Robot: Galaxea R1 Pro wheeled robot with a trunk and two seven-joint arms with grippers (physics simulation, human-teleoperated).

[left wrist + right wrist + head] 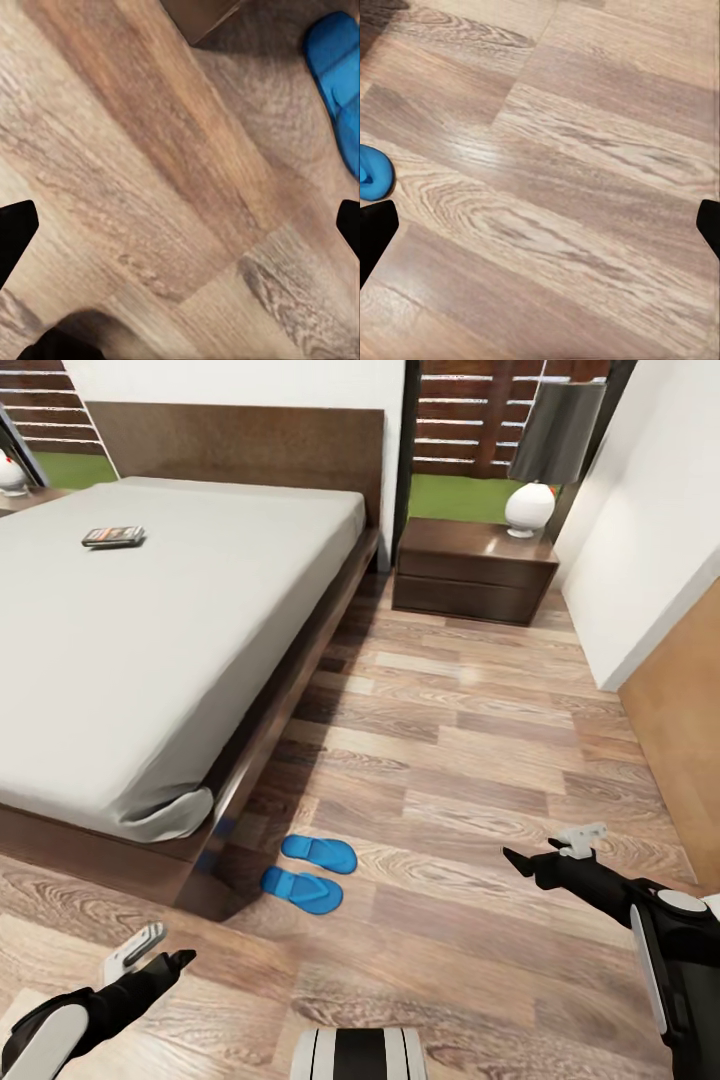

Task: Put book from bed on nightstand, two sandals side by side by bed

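Closest to the camera in the head view, the left pincer (165,950) hangs low over the wood-plank floor (480,760) at the bottom left, and the right pincer (550,852) sits a bit further out on the right. Both have nothing in them, and in the wrist views the dark fingertips (16,232) sit at opposite edges of the picture, so both are spread wide open with just floor between them. The two sandals (310,871) are next: bright blue, lying flat on the floor side by side and almost touching, right by the bed's foot corner. They're ahead of the left pincer and off to its right, roughly between the two pincers but well clear of both. The left wrist view catches one blue sole (339,82) at the edge, and the right wrist view gets a sliver of blue (373,174). Further back, the book (113,537) lies flat on the mattress of the bed (150,660), up toward the headboard, far from either pincer. Farthest off, the nightstand (472,570) stands beside the bed under the window with a white-based lamp (540,470) on it.
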